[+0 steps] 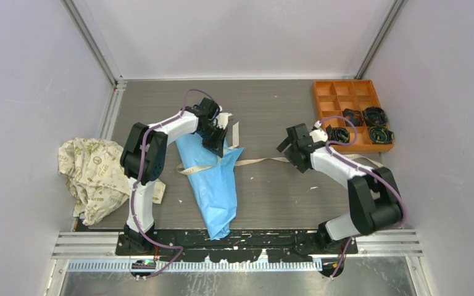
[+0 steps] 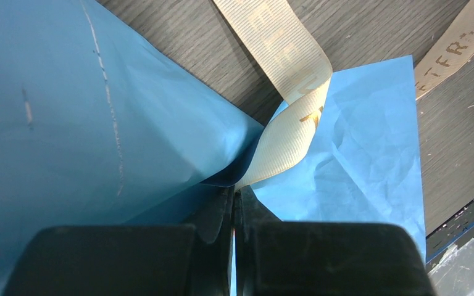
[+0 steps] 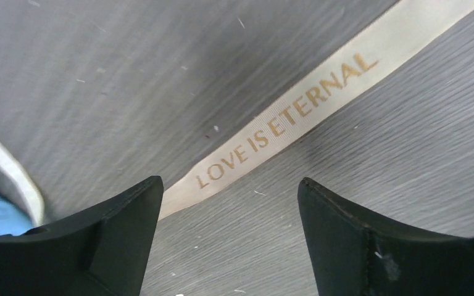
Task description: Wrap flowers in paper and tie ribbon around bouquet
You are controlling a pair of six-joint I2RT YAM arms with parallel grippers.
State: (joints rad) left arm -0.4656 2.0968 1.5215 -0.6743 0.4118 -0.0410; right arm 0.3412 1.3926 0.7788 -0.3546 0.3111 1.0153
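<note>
The bouquet [image 1: 213, 185] lies as a light blue paper cone left of the middle of the table, narrow end toward the arms. The flowers are hidden inside the paper [image 2: 68, 123]. The beige ribbon [image 1: 262, 161] runs from the cone's wide end rightward across the table. My left gripper [image 1: 216, 145] sits over the wide end, shut on a folded loop of the ribbon [image 2: 290, 123] right at the paper's edge, the jaws [image 2: 234, 194] pressed together. My right gripper [image 3: 228, 191] hovers open just above the table, with the printed ribbon [image 3: 296, 114] lying flat beyond its fingertips, untouched.
An orange compartment tray [image 1: 345, 98] with dark coils [image 1: 376, 132] stands at the back right. A crumpled cream cloth with green print [image 1: 92, 172] lies at the left edge. Grey walls close in the table on three sides.
</note>
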